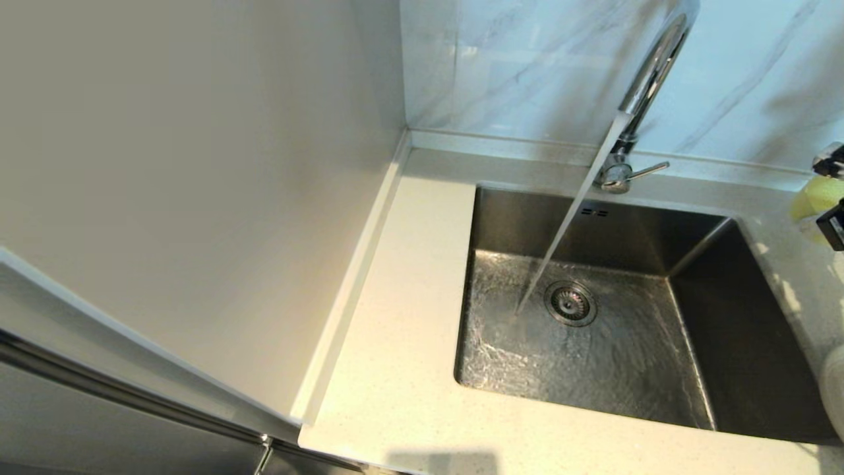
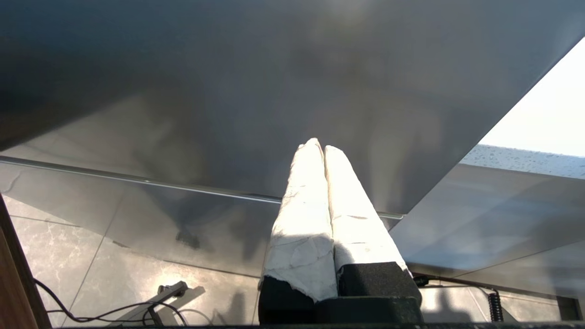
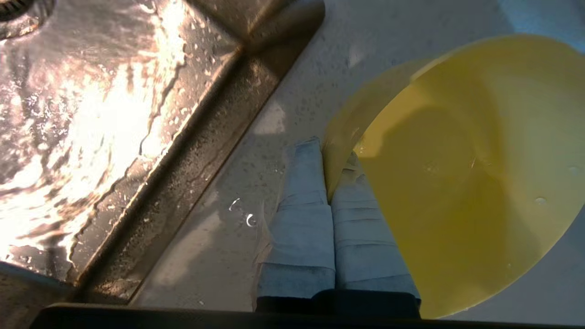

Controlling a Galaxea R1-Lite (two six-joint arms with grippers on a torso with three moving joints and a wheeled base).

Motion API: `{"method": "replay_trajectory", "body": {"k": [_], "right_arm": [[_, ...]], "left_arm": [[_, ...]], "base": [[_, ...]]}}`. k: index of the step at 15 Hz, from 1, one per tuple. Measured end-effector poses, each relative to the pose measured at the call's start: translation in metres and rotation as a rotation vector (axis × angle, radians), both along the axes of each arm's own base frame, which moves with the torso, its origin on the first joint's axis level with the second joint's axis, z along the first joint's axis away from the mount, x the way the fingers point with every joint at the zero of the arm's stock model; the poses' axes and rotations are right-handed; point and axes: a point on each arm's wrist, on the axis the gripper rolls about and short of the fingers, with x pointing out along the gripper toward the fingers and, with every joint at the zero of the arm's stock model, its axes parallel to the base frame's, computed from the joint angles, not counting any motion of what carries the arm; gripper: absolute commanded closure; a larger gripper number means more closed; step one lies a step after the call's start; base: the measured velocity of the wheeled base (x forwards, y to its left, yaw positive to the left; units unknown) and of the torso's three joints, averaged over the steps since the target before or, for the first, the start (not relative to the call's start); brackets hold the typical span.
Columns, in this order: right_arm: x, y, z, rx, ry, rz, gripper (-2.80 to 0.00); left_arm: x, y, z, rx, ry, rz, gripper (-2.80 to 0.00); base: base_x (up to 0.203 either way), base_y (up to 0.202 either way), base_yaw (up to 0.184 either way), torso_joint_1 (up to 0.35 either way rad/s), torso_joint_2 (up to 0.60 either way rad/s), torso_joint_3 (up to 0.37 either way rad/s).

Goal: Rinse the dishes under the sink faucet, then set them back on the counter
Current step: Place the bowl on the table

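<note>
Right claw (image 3: pixel 336 160) pinches bowl (image 3: pixel 466 183) rim; water in sink (image 1: pixel 593 356).

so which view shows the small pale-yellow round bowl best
The right wrist view: the small pale-yellow round bowl fills much of it, its rim pinched by the right gripper over the speckled counter. The head view catches only a yellow sliver; the left wrist view shows none.

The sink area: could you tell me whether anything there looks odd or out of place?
Yes: the faucet is running hard into the empty sink, rinsing nothing. The right gripper, shut on the rim of the yellow bowl, holds it over the wet counter beside the basin.
</note>
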Motion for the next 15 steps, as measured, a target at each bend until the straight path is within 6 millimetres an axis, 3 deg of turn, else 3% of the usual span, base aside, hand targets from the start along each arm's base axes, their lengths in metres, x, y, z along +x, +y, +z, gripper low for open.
{"method": "replay_trajectory", "body": {"k": [15], "right_arm": [[0.006, -0.021, -0.030, 0.031, 0.069, -0.047, 0.00]], "left_arm": [[0.000, 0.000, 0.000, 0.000, 0.000, 0.000, 0.00]], "base": [[0.000, 0.000, 0.000, 0.000, 0.00, 0.000]]}}
